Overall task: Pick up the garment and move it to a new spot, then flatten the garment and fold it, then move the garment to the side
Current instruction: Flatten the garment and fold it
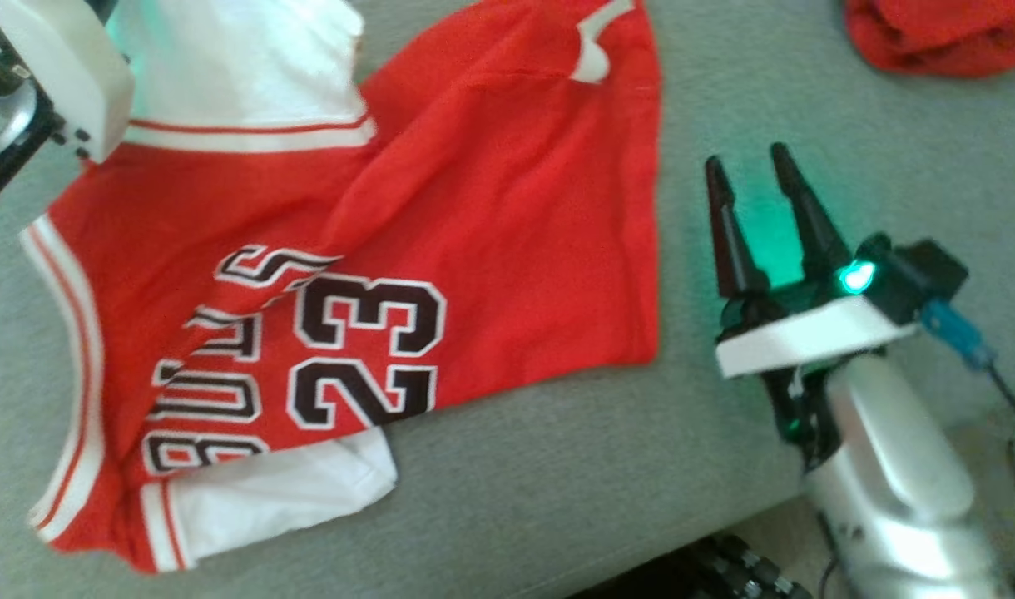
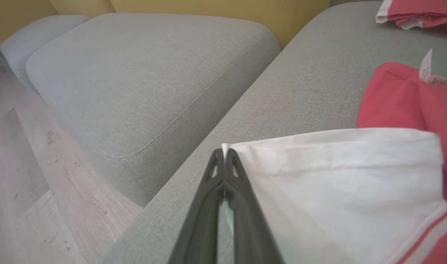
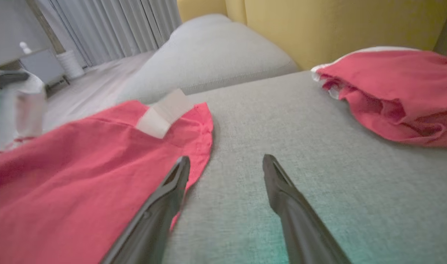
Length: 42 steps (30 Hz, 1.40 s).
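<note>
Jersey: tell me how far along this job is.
Done, apparently: the jersey lies on the grey cushion, number side up. In hand: the left gripper is shut on a corner of its white sleeve; the right gripper is open beside its red edge, holding nothing. Left: a fold crosses the lettering, so flattening, folding and moving it aside are not yet done.

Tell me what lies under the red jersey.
The grey cushion carries the red jersey. A white sleeve pokes out beneath its printed front fold; anything else beneath is covered by cloth.
</note>
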Motion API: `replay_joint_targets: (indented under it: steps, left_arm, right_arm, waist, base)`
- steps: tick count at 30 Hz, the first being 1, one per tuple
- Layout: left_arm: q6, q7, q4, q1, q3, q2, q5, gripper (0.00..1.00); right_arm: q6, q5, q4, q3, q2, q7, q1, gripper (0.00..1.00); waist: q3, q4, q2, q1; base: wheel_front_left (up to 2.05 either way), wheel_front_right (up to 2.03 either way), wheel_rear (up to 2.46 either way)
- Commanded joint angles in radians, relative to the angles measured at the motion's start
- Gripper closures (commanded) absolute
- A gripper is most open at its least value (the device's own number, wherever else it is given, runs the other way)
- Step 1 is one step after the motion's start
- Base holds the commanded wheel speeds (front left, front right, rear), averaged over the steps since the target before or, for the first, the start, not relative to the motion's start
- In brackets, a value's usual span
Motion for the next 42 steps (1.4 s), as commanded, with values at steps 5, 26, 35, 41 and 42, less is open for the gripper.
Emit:
replay_joint_targets:
  steps: [5,26,35,41,42]
  left_arm:
    - [0.006,-0.041,-0.020,-0.032,0.061,0.019,0.003,1.00]
    - [0.025,-0.138,-0.009,0.000,0.056,0.013,0.014,1.00]
    - [0.080,-0.269,-0.117,0.013,0.100,0.060,0.053,1.00]
    - [0.136,-0.332,-0.253,0.050,0.148,0.145,0.054,1.00]
    - [0.147,-0.345,-0.273,0.056,0.160,0.159,0.051,1.00]
  right_arm:
    - [-0.001,0.074,0.182,0.079,-0.071,-0.004,-0.129,0.00]
    - [-0.001,0.195,0.414,0.183,-0.157,-0.004,-0.354,1.00]
    - [-0.001,0.178,0.166,0.011,-0.267,0.006,-0.307,1.00]
    - [-0.001,0.248,-0.001,-0.075,-0.385,0.117,-0.249,1.00]
    - [-0.001,0.256,-0.031,-0.095,-0.403,0.138,-0.232,1.00]
  waist:
    - [-0.015,0.073,0.0000,0.0000]
    - [-0.059,0.166,0.0000,0.0000]
    - [-0.198,0.218,0.0000,0.0000]
    - [-0.294,0.265,0.0000,0.0000]
    - [-0.308,0.273,0.0000,0.0000]
  base:
    - [0.00,0.00,0.00]
    - [0.00,0.00,0.00]
    - [0.00,0.00,0.00]
    - [0.00,0.00,0.00]
    - [0.00,0.00,0.00]
